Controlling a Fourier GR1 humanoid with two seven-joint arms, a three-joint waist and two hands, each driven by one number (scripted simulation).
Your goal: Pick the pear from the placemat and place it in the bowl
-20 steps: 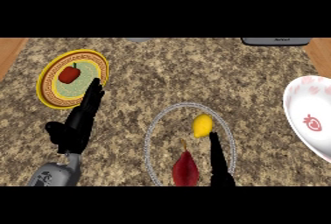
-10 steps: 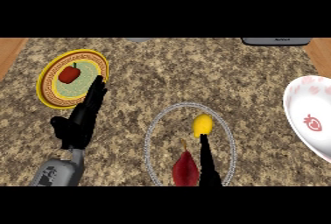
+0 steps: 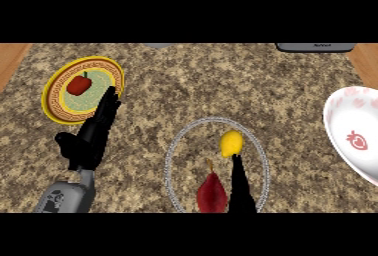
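The left hand (image 3: 92,137) is lying open on the desk (image 3: 221,85), fingertips reaching the yellow plate (image 3: 55,102). The dark red pear (image 3: 212,194) is lying on the placemat (image 3: 173,155), touching the right hand (image 3: 238,182), whose straight fingers are pointing far toward the lemon (image 3: 232,143). The bowl (image 3: 347,125) is sitting far right.

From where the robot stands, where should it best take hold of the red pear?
Grip the red pear across its wide lower body, coming from above. It lies flat on the placemat, thin stem pointing away, with the right robot hand beside it.
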